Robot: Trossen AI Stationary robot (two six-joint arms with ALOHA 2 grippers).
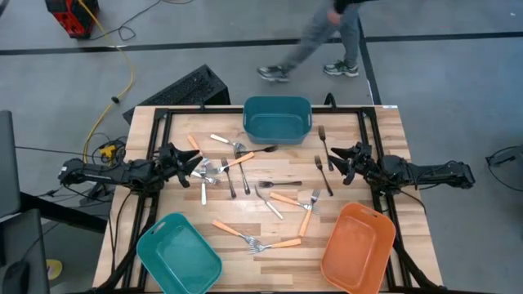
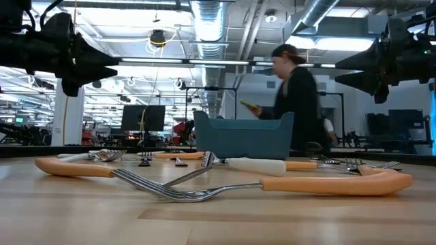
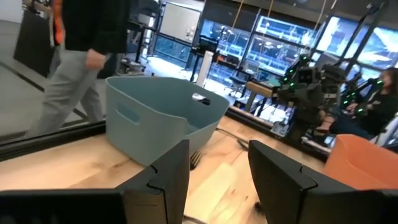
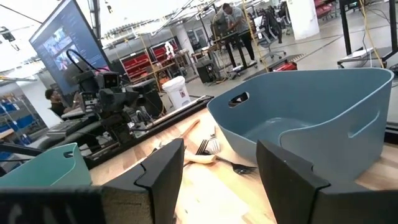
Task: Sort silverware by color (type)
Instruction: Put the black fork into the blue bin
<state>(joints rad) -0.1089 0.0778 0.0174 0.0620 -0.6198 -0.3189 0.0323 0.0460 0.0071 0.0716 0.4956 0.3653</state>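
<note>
The silverware lies scattered flat on the middle of the wooden table [image 1: 384,131]: orange-handled forks [image 1: 282,243] [image 2: 327,184], silver and white ones [image 1: 221,140], and dark ones [image 1: 324,145]. My left gripper [image 1: 196,166] [image 3: 217,180] hovers level over the left part of the scatter, open, with nothing between its fingers. My right gripper [image 1: 337,155] [image 4: 217,180] hovers level over the right part, facing the left one. It is open too and holds nothing. In the low view both stand well above the tabletop, the left gripper [image 2: 109,64] and the right gripper [image 2: 344,64].
A dark teal bin [image 1: 278,118] stands at the far middle, a light teal bin [image 1: 178,255] at the near left and an orange bin [image 1: 358,249] at the near right. A person [image 1: 327,41] walks past beyond the far edge.
</note>
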